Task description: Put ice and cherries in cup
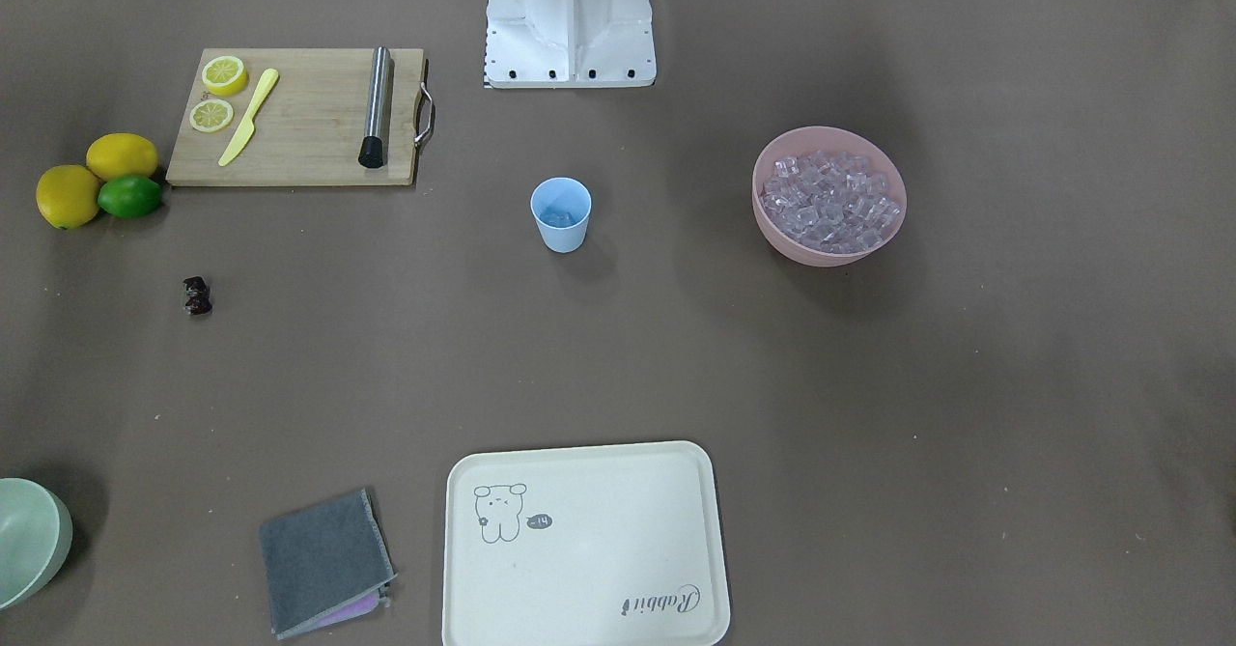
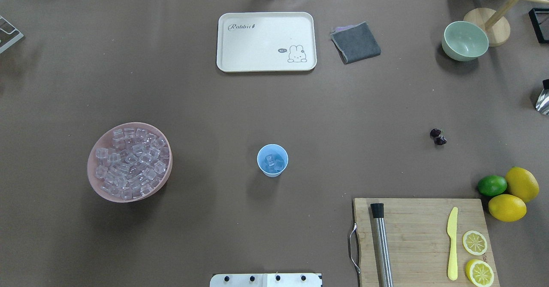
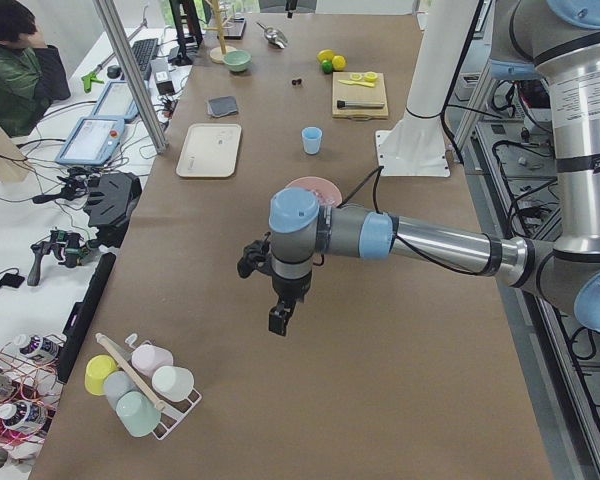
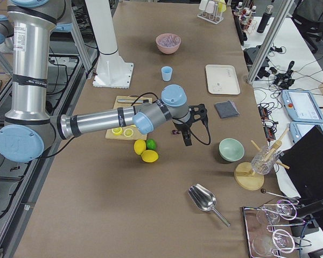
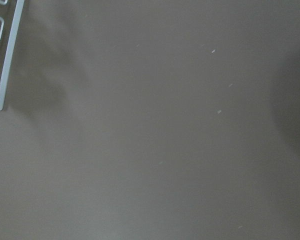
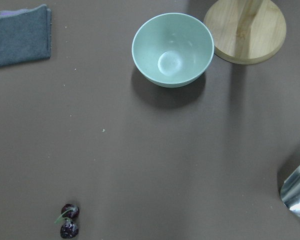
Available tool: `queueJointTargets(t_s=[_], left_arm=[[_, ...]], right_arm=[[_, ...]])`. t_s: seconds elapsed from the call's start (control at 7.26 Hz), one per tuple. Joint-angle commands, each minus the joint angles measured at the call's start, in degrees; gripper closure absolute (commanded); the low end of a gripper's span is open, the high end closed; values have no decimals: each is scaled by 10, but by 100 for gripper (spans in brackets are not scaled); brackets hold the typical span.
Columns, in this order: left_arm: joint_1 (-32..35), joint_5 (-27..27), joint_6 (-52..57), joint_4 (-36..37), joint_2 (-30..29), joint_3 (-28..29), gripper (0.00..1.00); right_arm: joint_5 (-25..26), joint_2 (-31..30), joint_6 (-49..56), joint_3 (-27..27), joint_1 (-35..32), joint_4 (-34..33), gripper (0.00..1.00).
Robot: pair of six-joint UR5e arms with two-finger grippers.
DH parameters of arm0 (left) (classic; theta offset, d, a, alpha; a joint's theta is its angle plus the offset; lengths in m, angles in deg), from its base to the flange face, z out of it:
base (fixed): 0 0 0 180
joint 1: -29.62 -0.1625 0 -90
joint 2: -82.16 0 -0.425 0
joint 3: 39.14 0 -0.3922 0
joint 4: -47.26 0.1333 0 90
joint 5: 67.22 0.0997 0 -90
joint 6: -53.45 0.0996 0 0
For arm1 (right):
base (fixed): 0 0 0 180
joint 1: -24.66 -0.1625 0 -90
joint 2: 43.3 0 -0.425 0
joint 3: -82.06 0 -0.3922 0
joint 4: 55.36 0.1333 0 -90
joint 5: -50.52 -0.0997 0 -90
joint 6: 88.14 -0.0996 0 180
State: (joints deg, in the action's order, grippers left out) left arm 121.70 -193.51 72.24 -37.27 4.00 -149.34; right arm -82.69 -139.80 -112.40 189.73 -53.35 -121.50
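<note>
Exterior left view is showing the left gripper (image 3: 280, 318) hanging above bare table with its fingers pointing down. From this side angle I cannot tell whether they are parted or closed. Open table is lying all around them. A rack of cups (image 3: 140, 385) is standing toward the near end, and the pink bowl (image 3: 325, 186) is sitting just beyond the arm.

Exterior right view is showing the right gripper (image 4: 187, 138) hanging over the table just past the lime (image 4: 151, 143) and lemons (image 4: 149, 156). Its finger state is likewise impossible to tell. Its wrist camera is catching the cherries (image 6: 68, 220) lying loose at the frame's lower left, with open table around them. Farther off, a green bowl (image 6: 172, 50), a wooden base (image 6: 246, 31), a cloth (image 6: 20, 34) and a scoop (image 6: 297, 192) are sitting well apart.

Far from both sets of fingers, the cup (image 2: 272, 173) is standing upright mid-table, holding a few pieces of ice (image 2: 273, 161), with open table all round it. Most of the ice is heaping in the pink bowl. A board (image 2: 422, 240) and a tray (image 2: 266, 42) are lying well apart from the cup.
</note>
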Motion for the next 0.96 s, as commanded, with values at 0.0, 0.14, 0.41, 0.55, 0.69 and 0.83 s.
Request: queueJointTargets(t_s=[0.0,0.14,0.41,0.55,0.69,0.83], left_arm=[[85,-78,25,7,27,37,2],[98,-116,29,-7,53,38,2],[98,-117,29,-9,57,33,2],[98,-117,27,-23,57,36,2],[98,-117,29,-30,57,40,2],[98,-117,29,-40,58,41,2]], right_arm=[[41,20,-53,5,49,1,0],[58,42,-62,0,75,-6,0],[128,82,-128,-22,163,-6,0],[151,87,-134,-37,191,0,0],[155,86,-133,-47,209,3,0],[193,86,-134,-47,242,2,0]])
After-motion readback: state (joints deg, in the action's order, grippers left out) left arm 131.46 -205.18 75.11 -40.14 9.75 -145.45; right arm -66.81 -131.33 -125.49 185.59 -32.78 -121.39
